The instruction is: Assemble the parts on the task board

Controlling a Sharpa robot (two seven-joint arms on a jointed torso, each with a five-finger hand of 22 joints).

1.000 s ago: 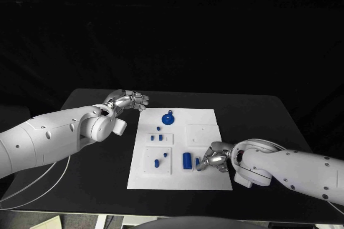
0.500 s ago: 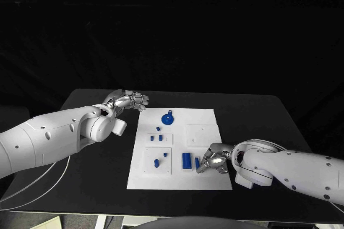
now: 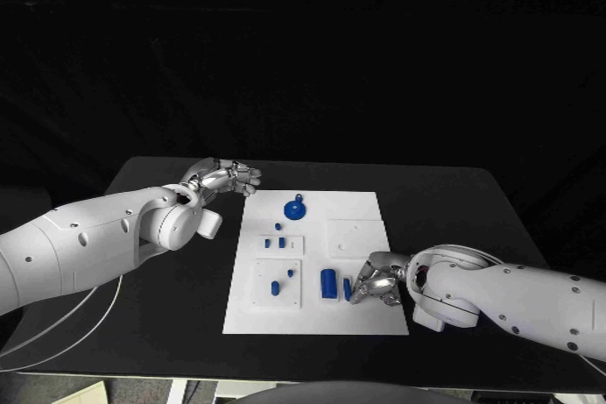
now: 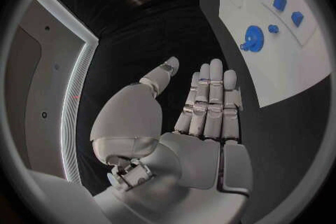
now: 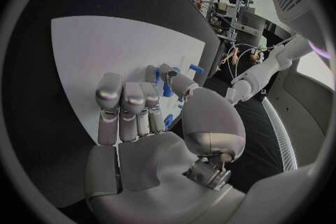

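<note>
The white task board [image 3: 357, 206] lies in the middle of the table. A round blue part [image 3: 296, 210] sits at its far end, two small blue parts [image 3: 274, 243] are in a raised block, and a blue cylinder [image 3: 328, 283] stands near the front. My right hand [image 3: 376, 281] hovers over the board's near right part, thumb and a finger parted above a thin blue part [image 3: 348, 287], [image 5: 167, 89]. My left hand [image 3: 228, 176] hovers off the board's far left corner, fingers straight and holding nothing [image 4: 203, 106].
Two more small blue parts [image 3: 276, 287] sit in the near left block. A plain white square block [image 3: 355, 237] is at the board's right. Black table [image 3: 151, 272] surrounds the board. The round blue part [image 4: 253, 39] lies ahead of the left hand.
The right hand has stayed above the thin blue part. The left arm has not moved.
</note>
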